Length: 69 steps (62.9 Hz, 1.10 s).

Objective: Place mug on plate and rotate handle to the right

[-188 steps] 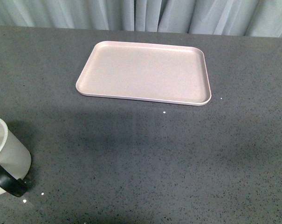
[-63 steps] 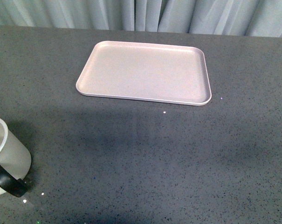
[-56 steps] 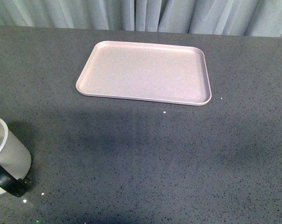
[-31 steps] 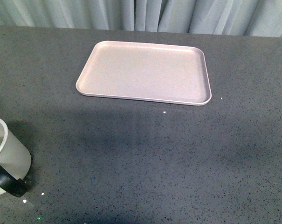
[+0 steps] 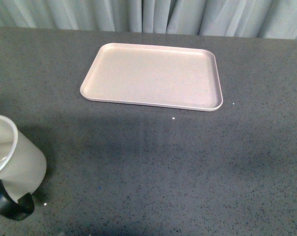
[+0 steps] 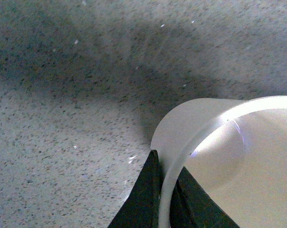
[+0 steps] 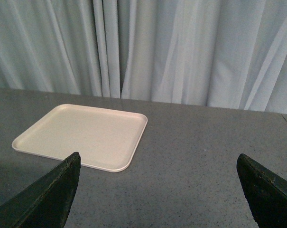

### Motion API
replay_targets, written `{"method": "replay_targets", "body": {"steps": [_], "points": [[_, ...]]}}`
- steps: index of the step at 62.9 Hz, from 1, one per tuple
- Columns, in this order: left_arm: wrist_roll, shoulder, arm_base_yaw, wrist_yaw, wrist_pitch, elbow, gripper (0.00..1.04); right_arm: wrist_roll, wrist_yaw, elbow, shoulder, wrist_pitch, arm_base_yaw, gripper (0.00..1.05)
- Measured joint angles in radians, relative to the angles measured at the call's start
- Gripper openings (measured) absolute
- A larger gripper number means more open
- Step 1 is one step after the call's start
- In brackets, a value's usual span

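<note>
At the near left edge of the front view is the white mug, tilted, with its black handle towards me. Neither arm shows in that view. In the left wrist view my left gripper is shut on the mug: one dark finger is outside its rim and the other inside. The pale pink plate lies flat and bare at the far middle of the table, well away from the mug. My right gripper hangs open above the table with nothing in it, and the plate lies beyond it.
The table is a dark grey speckled top. A pale curtain hangs behind its far edge. A few tiny white specks lie near the plate's front rim.
In the last half second the mug has grown larger in the front view and shifted up and to the right, held by the left gripper. The plate has not moved.
</note>
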Motion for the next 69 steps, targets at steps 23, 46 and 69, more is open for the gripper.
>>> {"method": "replay_targets", "body": {"steps": [23,46,69], "points": [[-0.096,0.374,-0.203,-0.092,-0.073,0.52,0.02,0.0,0.0,0.0,0.0,0.0,0.0,0.96],[-0.203,0.694,-0.296,-0.136,-0.179,0.905,0.02,0.0,0.0,0.0,0.0,0.0,0.0,0.95],[-0.266,0.845,-0.318,-0.162,-0.233,1.038,0.02,0.0,0.0,0.0,0.0,0.0,0.0,0.96]]}}
